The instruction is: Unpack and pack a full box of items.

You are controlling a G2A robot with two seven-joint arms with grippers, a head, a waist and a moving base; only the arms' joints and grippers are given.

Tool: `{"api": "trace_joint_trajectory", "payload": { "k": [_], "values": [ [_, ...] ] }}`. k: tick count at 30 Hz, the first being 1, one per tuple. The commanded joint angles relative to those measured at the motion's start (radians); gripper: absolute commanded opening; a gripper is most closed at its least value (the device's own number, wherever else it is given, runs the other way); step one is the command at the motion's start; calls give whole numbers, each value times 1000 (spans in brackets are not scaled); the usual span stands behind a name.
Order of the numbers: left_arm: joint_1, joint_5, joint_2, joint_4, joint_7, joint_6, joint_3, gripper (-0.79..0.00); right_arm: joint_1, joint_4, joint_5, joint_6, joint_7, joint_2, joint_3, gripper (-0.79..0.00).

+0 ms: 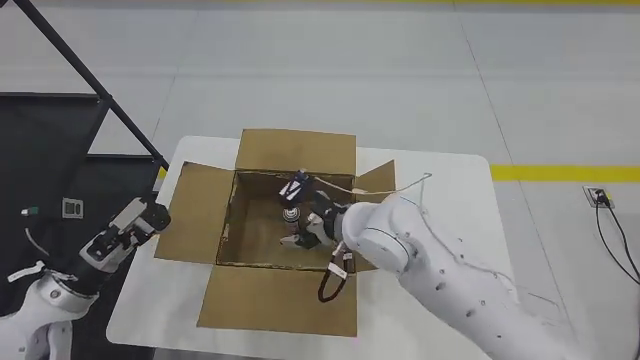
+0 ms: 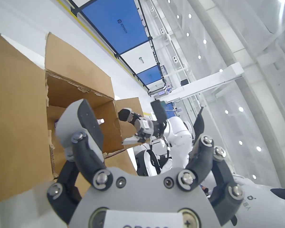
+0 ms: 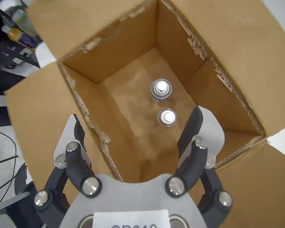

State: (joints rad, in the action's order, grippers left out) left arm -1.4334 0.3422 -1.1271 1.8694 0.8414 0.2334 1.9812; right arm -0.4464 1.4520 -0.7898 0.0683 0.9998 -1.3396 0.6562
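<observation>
The cardboard box sits open on the desk, flaps spread outward. On its floor a bottle and a second bottle stand upright, near each other, long axes vertical, white tops pointing up at the opening. The right arm hangs over the box, jaws apart, empty; the left arm is beside the desk, jaws apart

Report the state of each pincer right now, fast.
Left pincer: open, holding nothing.
Right pincer: open, holding nothing, over the open box.
</observation>
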Motion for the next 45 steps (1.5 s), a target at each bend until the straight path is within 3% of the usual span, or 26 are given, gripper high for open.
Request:
{"api": "trace_joint_trajectory", "payload": {
  "k": [1, 9, 17, 18, 20, 23, 24, 26, 37, 41, 45],
  "values": [
    [-15, 11, 1, 3, 2, 12, 6, 0, 62, -104, 10, -29, 6, -32, -52, 0],
    [-36, 51, 6, -3, 13, 39, 17, 0, 157, -379, 40, -71, 11, -132, -166, 0],
    [-33, 66, 14, -8, 38, 43, 12, 0, 183, -522, 28, -68, -1, -191, -209, 0],
    [-32, 65, 15, -8, 39, 43, 9, 0, 184, -538, 29, -65, -7, -197, -210, -65],
    [-29, 63, 17, -9, 40, 41, 5, 0, 185, -566, 36, -57, -13, -209, -213, -345],
    [-28, 62, 19, -11, 39, 43, 1, 0, 187, -607, 45, -39, -22, -226, -215, -474],
    [-28, 60, 20, -12, 40, 44, 0, 0, 189, -622, 47, -35, -27, -231, -215, -551],
    [-28, 60, 22, -16, 39, 44, 0, 0, 192, -646, 55, -24, -32, -241, -213, -785],
    [-11, 55, 32, -21, 30, 35, -11, 0, 192, -641, 72, 25, -36, -251, -167, -785],
    [4, 46, 35, -23, 31, 27, -29, 0, 175, -539, 33, -4, -21, -228, -129, -785],
    [22, 35, 39, -28, 34, 18, -54, 0, 133, -348, -51, -67, 18, -181, -60, -785]
  ]
}}
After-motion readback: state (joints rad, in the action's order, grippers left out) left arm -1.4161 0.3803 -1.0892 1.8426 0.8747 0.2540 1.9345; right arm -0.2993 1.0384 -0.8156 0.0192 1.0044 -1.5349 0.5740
